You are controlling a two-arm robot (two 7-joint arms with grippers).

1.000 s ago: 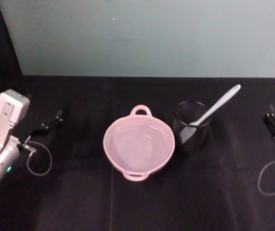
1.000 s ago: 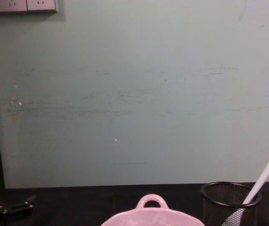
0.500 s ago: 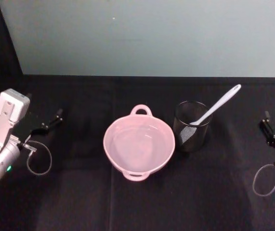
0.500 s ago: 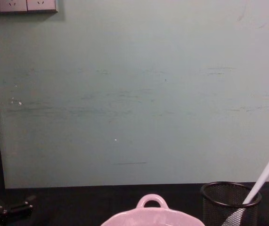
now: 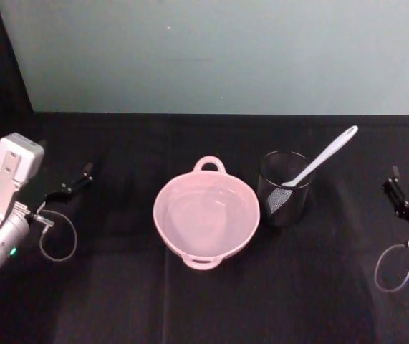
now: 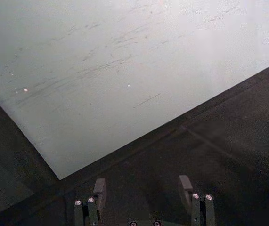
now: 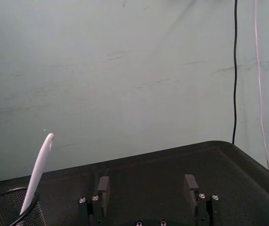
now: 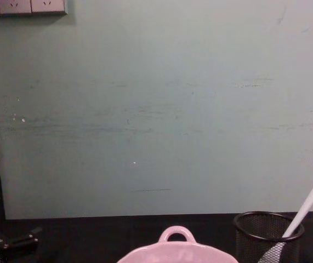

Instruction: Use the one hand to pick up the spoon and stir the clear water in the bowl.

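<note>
Head view puts your right gripper [image 5: 399,193] well right of the mesh cup [image 5: 284,188], fingers apart and empty. Take the spoon [image 5: 317,165] high on its handle, which probably leans your way, lift it straight out, then carry it left into the pink bowl [image 5: 205,215].

Left gripper [image 5: 82,174] far left, jaws apart; right gripper [image 5: 395,188] likewise, far right
</note>
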